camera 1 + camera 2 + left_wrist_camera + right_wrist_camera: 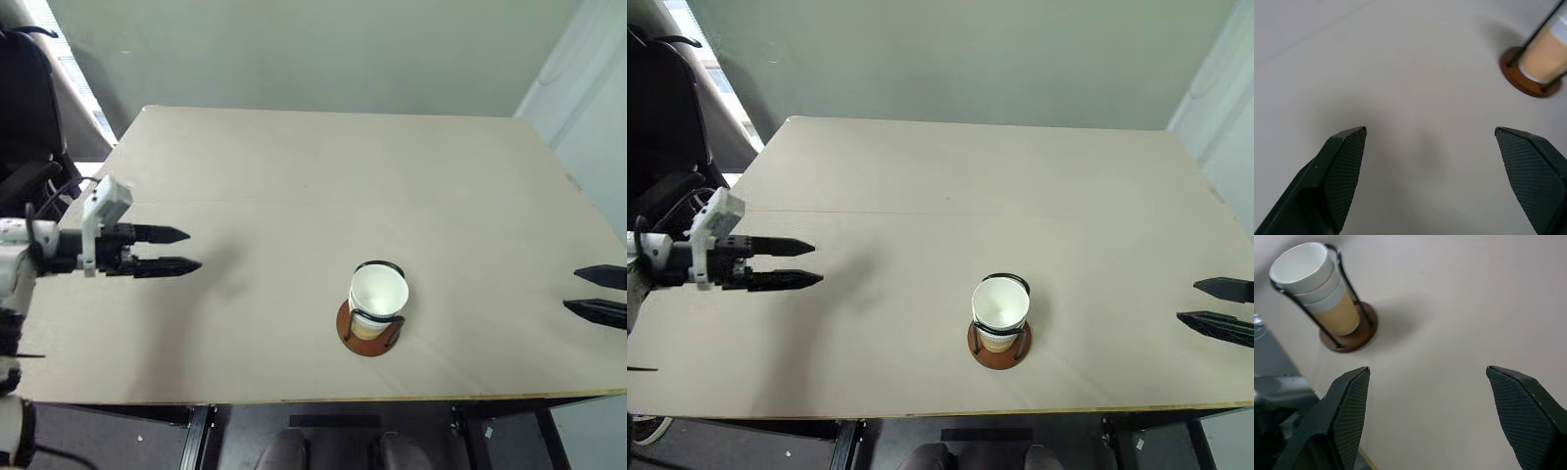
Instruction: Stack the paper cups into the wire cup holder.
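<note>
Nested paper cups (378, 296) standing upright inside the wire cup holder (369, 326), toward five o'clock on the beige table (323, 166), near its front edge. Three rolled white rims visible one above another in the right wrist view (so all three cups stacked), tan-yellow side showing below them, white inside of the top cup facing up. Reddish-brown disc base flat on the tabletop, thin black wire loops rising around the stack and reaching about to the top rim. Stack upright, not leaning against anything beside it.

Left gripper (188, 250) at nine o'clock from the holder, well apart from it, above the table's left part, pointing toward three o'clock and slightly down. Both black fingers parted wide, nothing between them; only bare tabletop in the gap in the left wrist view, with the holder and cups off beyond one fingertip.

Right gripper (598, 294) at three o'clock from the holder, at the table's right edge, well apart from the cups, pointing toward nine o'clock. Fingers (1347, 411) spread apart, holding nothing; bare table in the gap, the holder beyond the one fingertip (seen at a slant from that side).

Both claws empty and facing each other across the table, the loaded holder roughly between them, nearer the right one. A dark chair (24, 108) past the table's left corner, at ten o'clock.
</note>
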{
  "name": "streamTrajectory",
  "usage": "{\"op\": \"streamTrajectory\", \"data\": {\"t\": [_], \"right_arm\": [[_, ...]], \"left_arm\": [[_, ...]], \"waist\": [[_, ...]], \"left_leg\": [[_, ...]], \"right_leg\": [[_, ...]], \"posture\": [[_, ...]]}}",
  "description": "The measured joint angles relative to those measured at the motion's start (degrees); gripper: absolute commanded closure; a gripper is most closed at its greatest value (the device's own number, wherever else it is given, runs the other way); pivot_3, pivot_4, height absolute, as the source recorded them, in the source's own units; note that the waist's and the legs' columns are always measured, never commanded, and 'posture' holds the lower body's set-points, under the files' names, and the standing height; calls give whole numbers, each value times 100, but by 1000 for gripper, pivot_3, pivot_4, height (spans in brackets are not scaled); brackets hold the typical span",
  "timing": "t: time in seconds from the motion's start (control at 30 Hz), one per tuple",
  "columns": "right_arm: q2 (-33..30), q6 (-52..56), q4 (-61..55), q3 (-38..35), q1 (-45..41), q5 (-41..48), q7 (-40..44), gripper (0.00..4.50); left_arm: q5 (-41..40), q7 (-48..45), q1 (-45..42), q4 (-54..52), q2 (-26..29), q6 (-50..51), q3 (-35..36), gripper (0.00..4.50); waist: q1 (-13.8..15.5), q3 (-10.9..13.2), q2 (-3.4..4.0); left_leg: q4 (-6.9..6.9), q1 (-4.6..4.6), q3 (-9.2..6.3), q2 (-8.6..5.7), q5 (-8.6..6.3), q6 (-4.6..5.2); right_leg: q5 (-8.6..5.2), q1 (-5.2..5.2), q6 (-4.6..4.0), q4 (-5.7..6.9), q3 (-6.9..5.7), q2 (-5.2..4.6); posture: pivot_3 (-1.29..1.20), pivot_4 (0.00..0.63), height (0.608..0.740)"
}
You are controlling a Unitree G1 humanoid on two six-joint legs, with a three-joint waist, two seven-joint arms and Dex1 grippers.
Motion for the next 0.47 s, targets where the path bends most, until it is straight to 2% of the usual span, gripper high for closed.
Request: {"op": "streamTrajectory", "data": {"t": [0.23, 0.47], "right_arm": [[-63, -272, 206, 328, -196, -163, 428, 645], [-65, -282, 389, 440, -423, -268, 469, 645]], "left_arm": [[-23, -110, 288, -231, 131, 167, 371, 24], [20, -85, 373, -257, 131, 201, 474, 24]], "waist": [[-16, 0, 1], [-24, 0, 0]], "left_leg": [[1, 6, -5, 2, -2, -10], [-4, 5, -7, 4, -5, -14]], "right_leg": [[-10, -4, -18, 25, 3, -7], [-10, -6, -18, 25, 2, -7]], "posture": [[0, 150, 740], [0, 150, 740]]}}
